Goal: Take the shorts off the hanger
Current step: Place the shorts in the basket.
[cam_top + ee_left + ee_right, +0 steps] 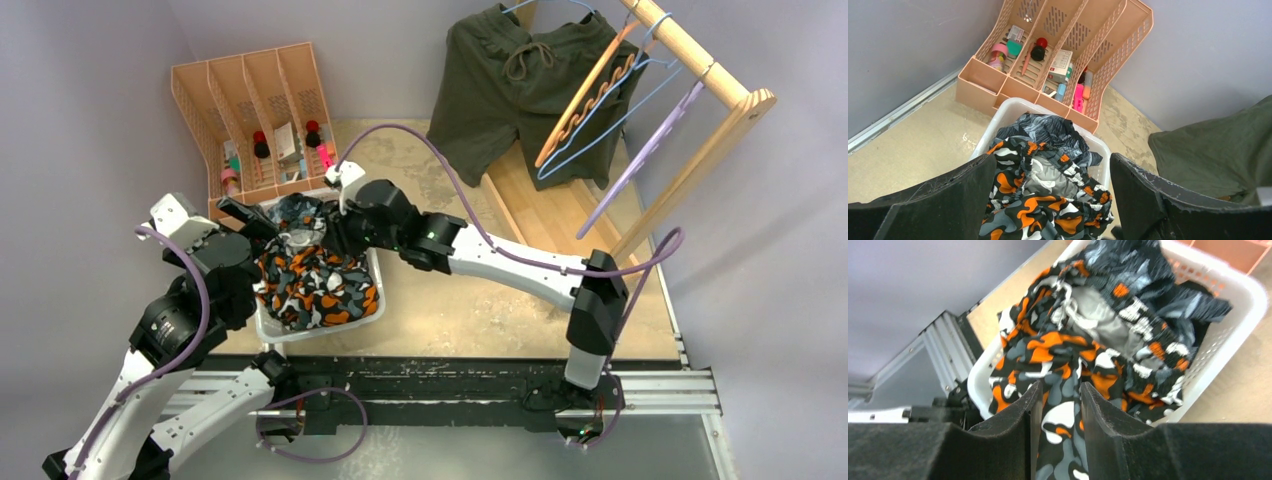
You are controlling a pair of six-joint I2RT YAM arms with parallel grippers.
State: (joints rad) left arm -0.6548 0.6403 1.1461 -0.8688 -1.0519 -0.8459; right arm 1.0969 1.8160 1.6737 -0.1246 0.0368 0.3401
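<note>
**Both arms at the basket; olive shorts on the rack**

The bench (480, 310) is closed in by walls at left and rear. Its bare middle is the open room, between the basket and the rack (690, 60) that fills the far right corner. From that rack hang the olive shorts (490, 110), beside bare hangers (590, 95). An organizer (215, 100) stands in the far left corner, just behind the white basket (300, 332), whose near rim lies close to the bench's front edge. In the basket the orange shorts (315, 285) are heaped, with the blue-grey shorts (300, 212) at its far end. The right arm (520, 262) reaches across the middle. The right jaws stand narrowly parted over the heap, the gap empty. The left arm (190, 310) is at the basket's left side, the left jaws wide and holding nothing. Of the wrist views, only the left shows the organizer's small contents. Of the wrist views, only the right shows the front rail (943, 350) beyond the basket.
</note>
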